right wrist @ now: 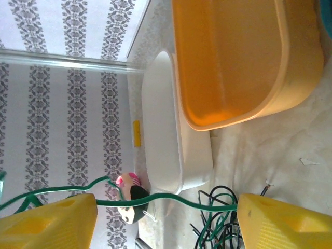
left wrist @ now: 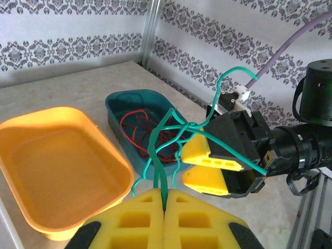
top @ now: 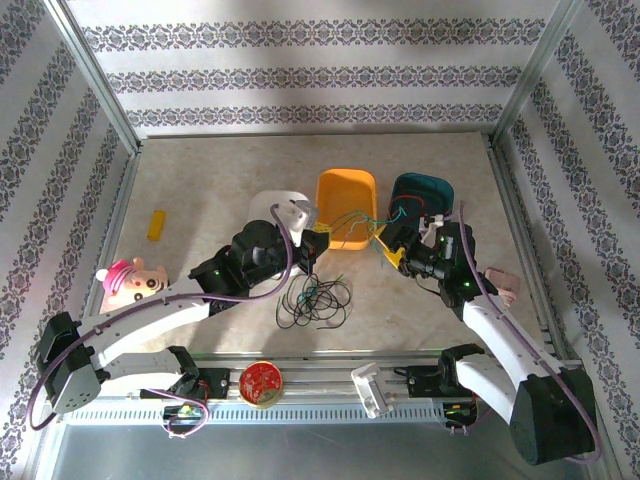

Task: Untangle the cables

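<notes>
Clamping the green cable [left wrist: 164, 181] tight between the pressed-together left fingers [left wrist: 140, 212], beside the orange tray [left wrist: 31, 118]. Holding the right fingers [left wrist: 199, 148] wide, with that strand crossing the gap between them. Lying coiled inside the teal tray [left wrist: 115, 106]: red cable [left wrist: 136, 124]. Sprawled loose on the table [top: 200, 190] near the white tray [top: 275, 203]: black cables [top: 300, 305].

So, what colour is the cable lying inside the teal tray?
The cable is red; the left wrist view shows it best.

Left arm [top: 150, 320] stretched forward and inward; left gripper [left wrist: 165, 199] jaws pressed together, green cable [left wrist: 164, 182] pinched. Right arm [top: 490, 320] angled inward; right gripper [right wrist: 166, 212] jaws held wide apart.
</notes>
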### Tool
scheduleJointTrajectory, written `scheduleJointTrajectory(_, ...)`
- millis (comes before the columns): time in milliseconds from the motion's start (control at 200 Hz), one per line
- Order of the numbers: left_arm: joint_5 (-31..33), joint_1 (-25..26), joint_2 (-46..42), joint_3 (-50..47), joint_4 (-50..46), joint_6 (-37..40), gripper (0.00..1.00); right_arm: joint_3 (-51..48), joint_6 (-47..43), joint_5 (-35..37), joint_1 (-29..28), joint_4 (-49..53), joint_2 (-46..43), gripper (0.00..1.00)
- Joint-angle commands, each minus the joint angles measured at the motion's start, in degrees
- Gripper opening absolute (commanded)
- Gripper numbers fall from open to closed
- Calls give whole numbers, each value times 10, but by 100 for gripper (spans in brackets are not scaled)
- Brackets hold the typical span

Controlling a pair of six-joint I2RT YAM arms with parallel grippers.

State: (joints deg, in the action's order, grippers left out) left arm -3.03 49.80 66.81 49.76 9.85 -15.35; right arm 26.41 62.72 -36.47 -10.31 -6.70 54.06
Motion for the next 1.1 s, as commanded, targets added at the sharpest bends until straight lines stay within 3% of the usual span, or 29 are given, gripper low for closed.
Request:
scheduleJointTrajectory(0, -16, -6, -2, 31, 6, 4, 0, 28, -107, -8, -4, 70, -11, 71)
scheduleJointTrajectory(320, -47, -6, -11, 38, -5, 3, 0, 43, -206, -47, -12, 108, 9, 69)
scheduleJointTrajectory(610, -94, -6, -15, 40, -4, -2, 0, 57, -248, 6, -30, 129, 24, 65)
scheduleJointTrajectory(665, -94, -6, -15, 41, -7, -3, 0, 62, -253, 9, -30, 131, 29, 57)
scheduleJointTrajectory(775, -73, -6, -19, 38, -10, -6, 0, 68, -258, 9, -30, 136, 30, 24)
scheduleJointTrajectory(849, -29, -6, -20, 36, -19, -8, 0, 64, -256, 17, -30, 136, 19, 8)
scheduleJointTrajectory(924, 26, -6, -17, 36, -32, -13, 0, 58, -246, 34, -29, 134, -2, 0)
scheduleJointTrajectory(1094, 64, -10, 10, 43, -72, -14, 0, 46, -203, 28, -10, 94, -47, 0)
